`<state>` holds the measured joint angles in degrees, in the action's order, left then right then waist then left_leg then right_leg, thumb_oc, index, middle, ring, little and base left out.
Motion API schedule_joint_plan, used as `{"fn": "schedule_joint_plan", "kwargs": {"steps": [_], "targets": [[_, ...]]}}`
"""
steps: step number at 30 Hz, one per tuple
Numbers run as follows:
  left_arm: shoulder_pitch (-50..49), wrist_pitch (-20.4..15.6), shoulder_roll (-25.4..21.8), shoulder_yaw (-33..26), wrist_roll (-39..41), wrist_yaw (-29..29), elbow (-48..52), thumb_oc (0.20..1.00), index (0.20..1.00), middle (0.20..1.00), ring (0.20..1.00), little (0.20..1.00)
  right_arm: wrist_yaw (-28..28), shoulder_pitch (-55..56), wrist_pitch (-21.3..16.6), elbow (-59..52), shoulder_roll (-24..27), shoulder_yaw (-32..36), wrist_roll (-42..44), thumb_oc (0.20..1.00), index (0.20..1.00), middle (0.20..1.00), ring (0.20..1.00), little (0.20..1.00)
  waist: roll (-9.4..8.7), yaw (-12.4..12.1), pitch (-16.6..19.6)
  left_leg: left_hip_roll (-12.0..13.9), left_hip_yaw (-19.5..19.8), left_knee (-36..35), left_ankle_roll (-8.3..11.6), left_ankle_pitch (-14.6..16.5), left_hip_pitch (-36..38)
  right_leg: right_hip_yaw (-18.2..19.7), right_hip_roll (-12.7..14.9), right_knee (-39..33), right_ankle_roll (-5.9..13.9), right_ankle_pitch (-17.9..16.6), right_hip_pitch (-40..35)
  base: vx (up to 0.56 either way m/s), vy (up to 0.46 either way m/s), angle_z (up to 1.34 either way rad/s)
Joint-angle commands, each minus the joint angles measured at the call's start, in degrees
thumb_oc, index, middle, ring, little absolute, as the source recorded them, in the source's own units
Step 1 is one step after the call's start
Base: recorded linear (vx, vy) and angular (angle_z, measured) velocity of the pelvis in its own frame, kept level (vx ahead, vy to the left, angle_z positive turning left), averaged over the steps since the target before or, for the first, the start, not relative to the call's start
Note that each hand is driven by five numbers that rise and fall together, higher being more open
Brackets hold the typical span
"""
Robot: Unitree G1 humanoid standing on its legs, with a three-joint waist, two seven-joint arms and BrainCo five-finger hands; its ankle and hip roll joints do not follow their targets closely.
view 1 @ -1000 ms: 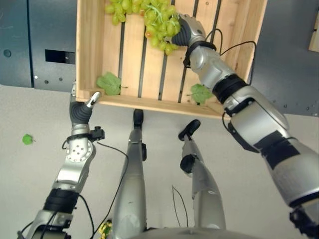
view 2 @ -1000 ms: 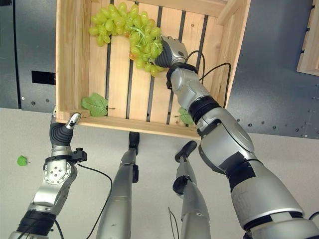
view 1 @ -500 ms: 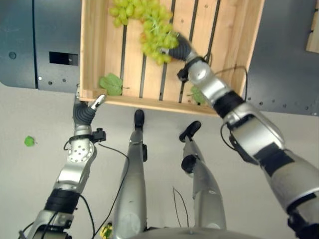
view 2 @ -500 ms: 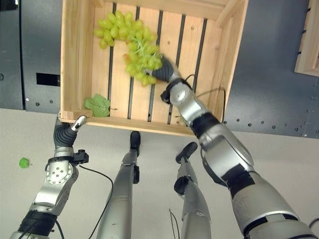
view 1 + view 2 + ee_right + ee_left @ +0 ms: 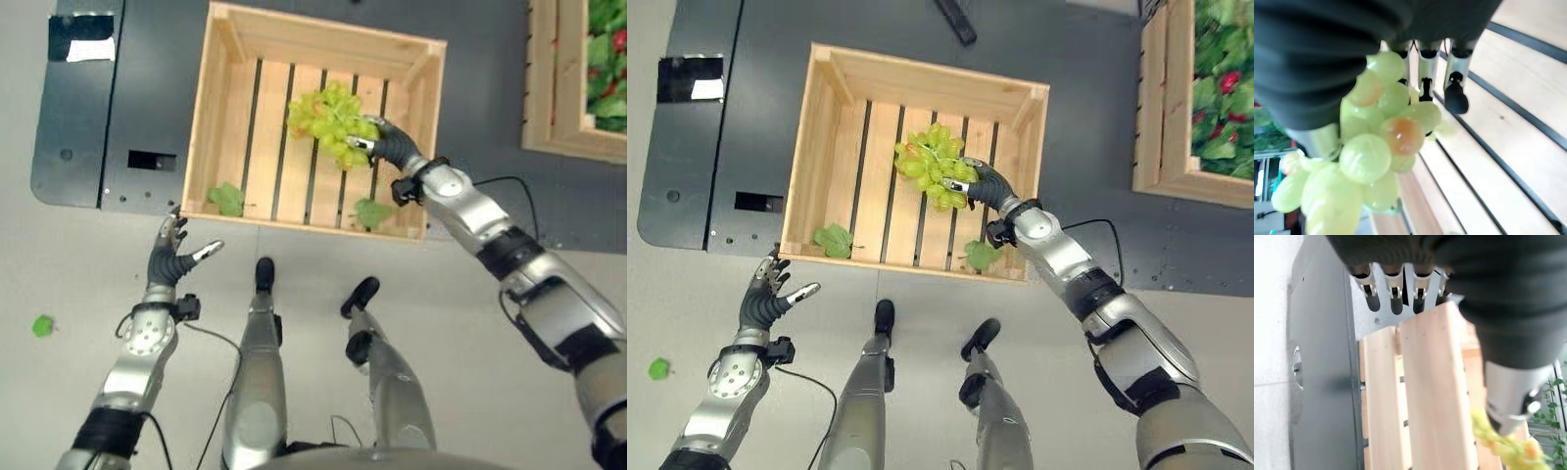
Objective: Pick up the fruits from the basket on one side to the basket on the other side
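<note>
Grapes [image 5: 933, 164] hang in the right hand [image 5: 982, 182], whose fingers [image 5: 1455, 93] curl round the bunch's near side with the thumb on the other side, over the slatted floor of the crate [image 5: 828, 83]. In the right wrist view the berries bulge out past the fingers, and most of the bunch sits beyond the grip, so I judge the hold to be on a few berries and stem rather than on the whole cluster. A quick swing could shake berries loose or let the bunch slide out, and the drooping end could catch the crate wall as the arm carries it toward the second crate [image 5: 558, 88] on the robot's right. Two leaves [image 5: 834, 240] lie on the crate floor near its front wall. Outside that wall, the left hand [image 5: 174, 259] hovers over the floor, fingers spread and empty.
</note>
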<state>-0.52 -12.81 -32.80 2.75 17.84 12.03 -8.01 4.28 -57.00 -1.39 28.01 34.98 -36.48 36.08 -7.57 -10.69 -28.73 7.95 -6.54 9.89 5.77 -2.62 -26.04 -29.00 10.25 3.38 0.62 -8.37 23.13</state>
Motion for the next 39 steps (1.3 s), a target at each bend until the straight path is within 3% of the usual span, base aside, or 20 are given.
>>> {"fn": "schedule_joint_plan", "kwargs": {"steps": [1,6,14,17,24,34,39], "targets": [[-1.29,-2.49,-1.37,-1.84,0.56,-2.65,2.95,1.000,1.000,1.000,1.000,1.000,2.78,-3.82,-4.43,-6.49,3.74,1.71,4.17,0.200,0.200,0.200,0.200,0.200,-0.57,-2.27,-1.06,-4.64,-2.45,-5.52,-0.96,0.00,7.21,-1.46,4.00,4.45,10.14,1.67,-4.45,0.00,0.000,0.00],[-1.24,-2.55,-0.81,-2.46,0.94,-3.39,1.91,1.000,1.000,1.000,1.000,1.000,3.73,-2.05,-4.14,-8.09,5.54,2.38,4.37,0.200,0.200,0.200,0.200,0.200,-0.22,-2.42,-1.06,-4.62,-2.70,-6.36,-0.88,-0.06,10.87,-1.63,4.07,3.76,10.26,1.68,-8.07,0.01,-0.007,-0.02],[-2.96,-3.09,-1.44,-4.08,-0.41,-5.32,3.02,1.000,1.000,1.000,1.000,1.000,8.98,0.04,-3.20,-17.35,15.29,0.03,6.30,0.200,0.200,0.200,0.200,0.200,-0.48,-1.60,3.90,-4.76,-2.80,-7.06,-0.58,0.48,14.62,-1.63,3.85,0.47,10.77,1.28,-13.16,0.05,-0.003,0.02],[-3.25,-3.17,-1.75,-4.28,-1.77,-5.37,3.64,1.000,1.000,1.000,1.000,1.000,10.08,-0.33,-3.21,-19.78,17.82,-1.34,6.70,0.200,0.200,0.200,0.200,0.200,-0.96,-1.17,4.56,-5.02,-3.37,-6.98,-1.14,-0.55,14.43,-2.25,4.37,-0.11,10.07,0.20,-13.21,-0.02,0.009,0.00],[-4.23,-4.46,-7.82,-7.52,-5.67,-7.07,7.29,1.000,1.000,1.000,1.000,1.000,14.11,0.76,-3.22,-28.23,27.00,-3.05,9.45,0.200,0.200,0.200,0.200,0.200,-1.94,0.19,9.42,-4.68,-3.76,-8.44,-0.52,-0.68,17.22,-2.53,3.78,-2.00,10.64,0.11,-16.53,0.04,-0.005,0.00],[-3.97,-5.45,-13.55,-11.31,-6.63,-9.11,12.49,1.000,1.000,1.000,1.000,1.000,18.65,8.22,-1.09,-35.69,29.35,-0.94,12.31,0.200,0.200,0.200,0.200,0.200,-2.43,1.45,15.86,-4.21,-4.84,-9.86,-0.16,0.01,21.62,-2.51,2.54,-3.92,10.89,0.74,-21.08,0.05,-0.002,-0.01],[-3.01,-5.32,-12.60,-10.46,-4.95,-10.73,13.60,1.000,1.000,1.000,1.000,1.000,20.30,9.93,0.46,-37.41,28.35,-1.71,12.46,0.200,0.200,0.200,0.200,0.200,-2.30,1.83,17.70,-4.15,-5.37,-10.23,-0.17,0.40,23.30,-2.06,2.31,-4.59,10.83,0.85,-22.37,0.05,0.008,-0.05]]}}
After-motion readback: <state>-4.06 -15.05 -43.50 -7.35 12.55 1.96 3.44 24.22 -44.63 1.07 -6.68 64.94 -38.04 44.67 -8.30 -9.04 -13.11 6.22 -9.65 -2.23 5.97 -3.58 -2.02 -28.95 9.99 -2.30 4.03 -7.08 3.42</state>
